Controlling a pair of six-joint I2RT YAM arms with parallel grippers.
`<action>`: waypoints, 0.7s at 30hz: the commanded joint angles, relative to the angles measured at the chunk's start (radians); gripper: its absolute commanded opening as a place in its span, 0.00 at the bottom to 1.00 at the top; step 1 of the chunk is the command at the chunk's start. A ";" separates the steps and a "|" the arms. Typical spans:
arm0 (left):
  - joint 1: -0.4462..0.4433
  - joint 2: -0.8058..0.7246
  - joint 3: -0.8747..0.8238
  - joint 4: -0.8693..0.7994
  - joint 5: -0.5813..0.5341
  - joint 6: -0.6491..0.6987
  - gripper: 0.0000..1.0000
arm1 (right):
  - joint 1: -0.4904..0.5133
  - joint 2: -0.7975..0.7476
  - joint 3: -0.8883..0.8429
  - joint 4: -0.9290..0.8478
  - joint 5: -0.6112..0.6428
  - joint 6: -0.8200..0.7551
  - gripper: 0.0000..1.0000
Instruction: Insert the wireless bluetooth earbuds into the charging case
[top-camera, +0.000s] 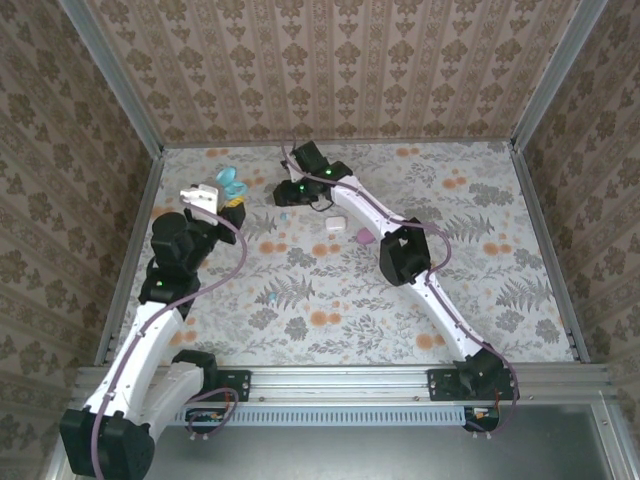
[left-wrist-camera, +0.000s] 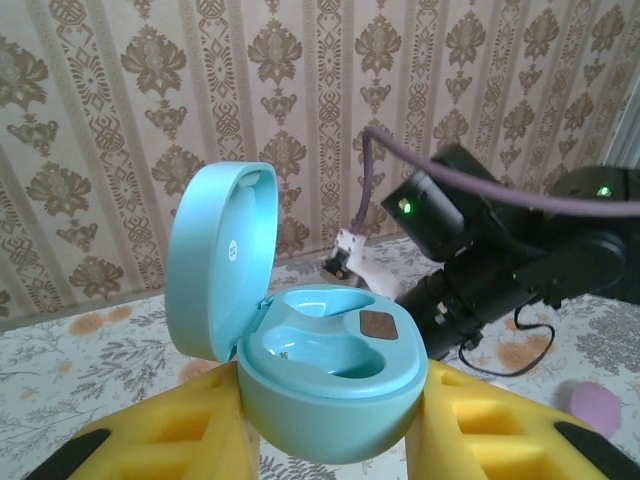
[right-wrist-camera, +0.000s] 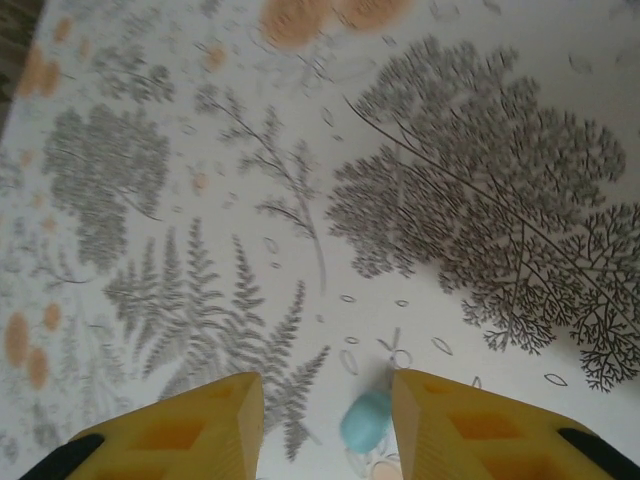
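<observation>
Earbud in teal (right-wrist-camera: 365, 420) lies on the floral worktop (top-camera: 400, 330), to the right of the charging case (left-wrist-camera: 320, 360) and not in it.

At the far left, toward the back-left corner, the left tool (top-camera: 233, 200) is clenched on that case. Its yellow fingers (left-wrist-camera: 160, 440) press the rounded teal base from both sides. The lid stands hinged open on the case's left side, tilted back. The base shows two moulded hollows, with a small brown patch on the deck beside the right-hand one.

A little further right and nearer the arms, a small teal piece (top-camera: 268, 297) lies on the worktop, too small to identify.

Next, in the overhead view, the right arm reaches from its base at the near right edge across to the back centre. The right tool (right-wrist-camera: 325, 385) points down at the worktop, released, its two yellow fingers standing apart. The earbud rests between them, close to the right finger, with a clear gap to the left finger. Whether the right finger touches it cannot be told.

Further right lie a white case (top-camera: 334, 223) and then a pink case (top-camera: 365, 236), near each other on the worktop.
</observation>
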 joint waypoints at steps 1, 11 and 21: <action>0.015 -0.014 -0.011 -0.016 0.009 0.012 0.37 | 0.012 0.025 -0.007 0.003 -0.001 0.036 0.40; 0.026 0.021 -0.028 -0.011 0.027 -0.005 0.37 | 0.041 0.104 0.052 0.012 0.067 0.061 0.38; 0.028 0.035 -0.014 -0.010 0.044 -0.014 0.37 | 0.081 0.049 -0.005 -0.170 0.087 -0.088 0.31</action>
